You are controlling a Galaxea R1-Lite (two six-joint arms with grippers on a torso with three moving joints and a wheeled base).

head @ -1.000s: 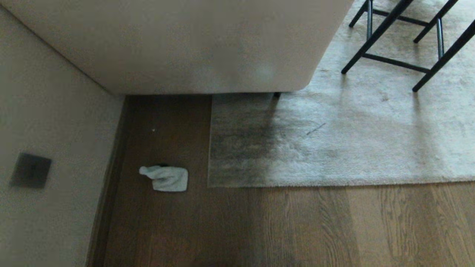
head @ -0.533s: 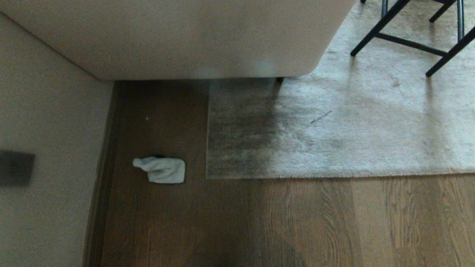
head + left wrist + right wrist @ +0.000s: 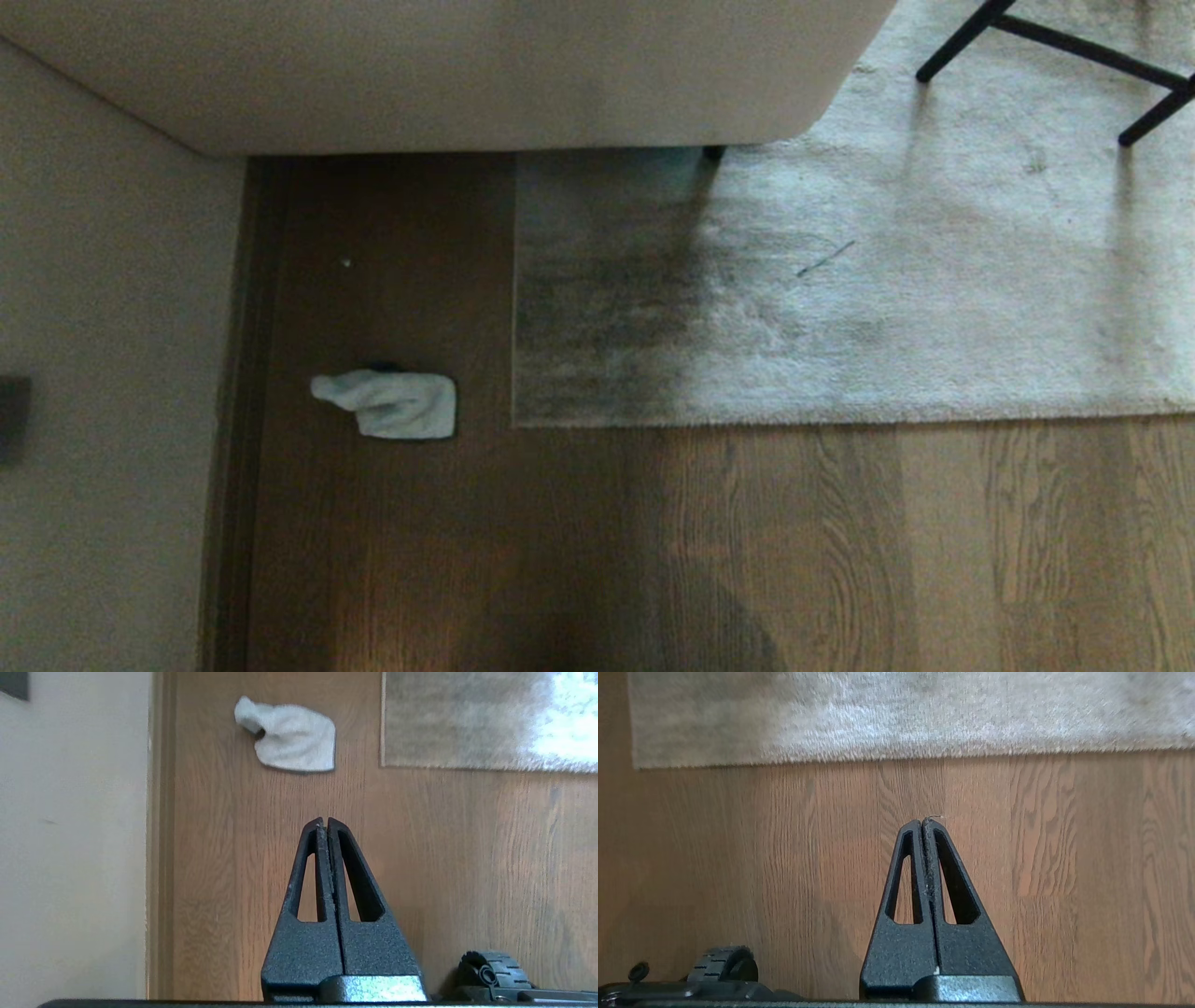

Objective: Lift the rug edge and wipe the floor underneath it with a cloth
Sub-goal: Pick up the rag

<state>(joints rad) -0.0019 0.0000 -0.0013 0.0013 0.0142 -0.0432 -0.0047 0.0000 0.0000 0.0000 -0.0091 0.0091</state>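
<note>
A small white cloth (image 3: 389, 405) lies crumpled on the brown wood floor (image 3: 579, 541), left of the rug's corner. The light-grey rug (image 3: 840, 308) lies flat, its near edge (image 3: 840, 420) running straight across and its corner (image 3: 516, 422) at the left. In the left wrist view the cloth (image 3: 290, 737) lies ahead of my left gripper (image 3: 324, 820), which is shut and empty above bare floor. My right gripper (image 3: 923, 822) is also shut and empty, with the rug edge (image 3: 896, 758) ahead of it. Neither arm shows in the head view.
A beige sofa (image 3: 448, 65) stands at the back, one foot (image 3: 714, 152) on the rug. A pale wall (image 3: 103, 373) with a skirting board (image 3: 233, 420) runs along the left. Black chair legs (image 3: 1055, 47) stand on the rug at the back right.
The head view has tilted down: cloth, rug and sofa have all slid up in the picture and more near floor shows. The things themselves have not moved.
</note>
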